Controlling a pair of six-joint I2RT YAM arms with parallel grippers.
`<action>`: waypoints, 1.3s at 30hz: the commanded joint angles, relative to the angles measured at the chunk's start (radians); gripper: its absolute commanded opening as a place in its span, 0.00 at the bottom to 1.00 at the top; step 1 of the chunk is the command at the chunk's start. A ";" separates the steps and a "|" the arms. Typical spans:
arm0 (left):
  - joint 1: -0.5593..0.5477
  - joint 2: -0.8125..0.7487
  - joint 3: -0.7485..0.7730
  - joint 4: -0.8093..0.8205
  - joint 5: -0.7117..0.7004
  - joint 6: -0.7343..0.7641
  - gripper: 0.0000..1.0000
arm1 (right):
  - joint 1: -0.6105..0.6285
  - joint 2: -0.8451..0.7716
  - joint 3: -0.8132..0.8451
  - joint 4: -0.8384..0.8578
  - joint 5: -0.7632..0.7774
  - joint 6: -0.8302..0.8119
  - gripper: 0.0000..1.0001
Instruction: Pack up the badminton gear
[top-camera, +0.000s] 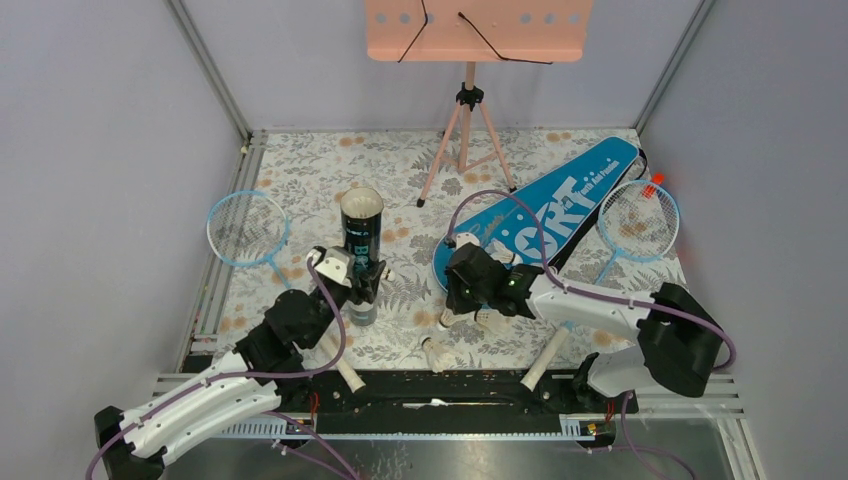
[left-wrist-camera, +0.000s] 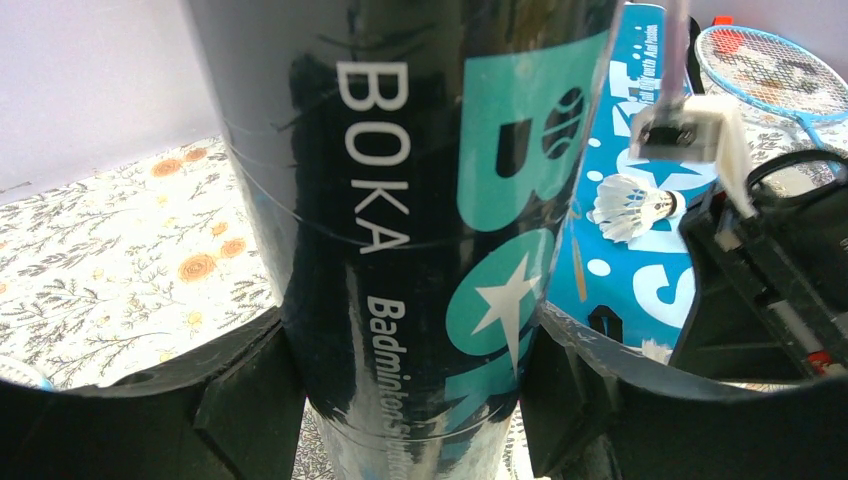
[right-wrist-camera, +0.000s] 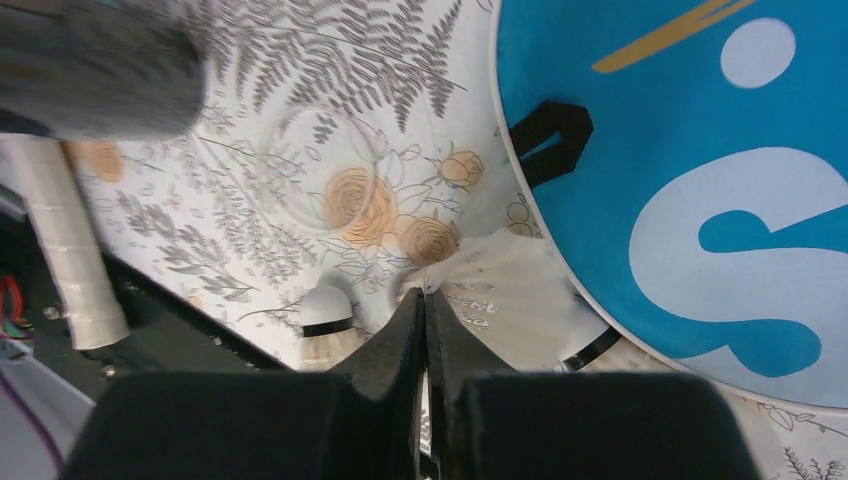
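The black tube (top-camera: 361, 245), lettered BOKA, stands upright and open-topped at centre left. My left gripper (top-camera: 362, 288) grips its middle; in the left wrist view the tube (left-wrist-camera: 400, 200) fills the space between the fingers (left-wrist-camera: 250, 400). My right gripper (top-camera: 462, 300) is low over the table by the near end of the blue SPORT bag (top-camera: 545, 212). It is shut (right-wrist-camera: 424, 296), holding nothing, above a white shuttlecock (right-wrist-camera: 520, 295). A second shuttlecock (right-wrist-camera: 326, 322) lies beside it, and another (top-camera: 437, 353) lies nearer the front. One racket (top-camera: 247, 228) lies at the left and one (top-camera: 638, 220) at the right.
The pink tripod stand (top-camera: 465, 110) stands at the back centre. A shuttlecock (left-wrist-camera: 630, 205) lies on the bag's end. The white racket handles (top-camera: 346, 376) (top-camera: 545, 362) reach to the front rail. Grey walls close in both sides.
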 joint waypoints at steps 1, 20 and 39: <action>0.000 0.000 0.040 0.050 -0.014 0.009 0.10 | -0.005 -0.119 0.031 -0.006 0.017 -0.050 0.00; -0.001 0.230 0.173 -0.114 0.533 0.224 0.10 | -0.005 -0.732 0.345 -0.378 0.285 -0.356 0.00; -0.001 0.312 0.200 -0.134 0.639 0.222 0.10 | -0.005 -0.473 0.625 -0.372 0.001 -0.429 0.00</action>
